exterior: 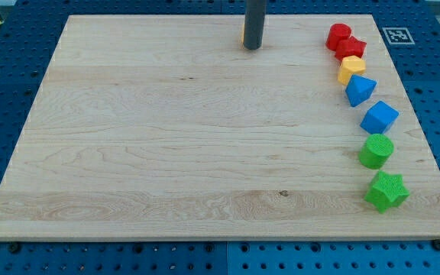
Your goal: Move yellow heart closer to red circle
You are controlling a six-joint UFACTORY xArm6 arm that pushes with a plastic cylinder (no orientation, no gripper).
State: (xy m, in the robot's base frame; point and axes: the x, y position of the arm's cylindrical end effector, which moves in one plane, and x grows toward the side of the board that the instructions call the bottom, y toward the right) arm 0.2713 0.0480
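Camera view shows only a sliver of the yellow heart [243,33] (probably) at the counter's [166,153] far edge, peeking out left of my tip [252,48]. The end effector is a bare rod, grasping nothing. The red circle [338,35] sits well to the right. An off-centre push could slide the heart off the far edge.
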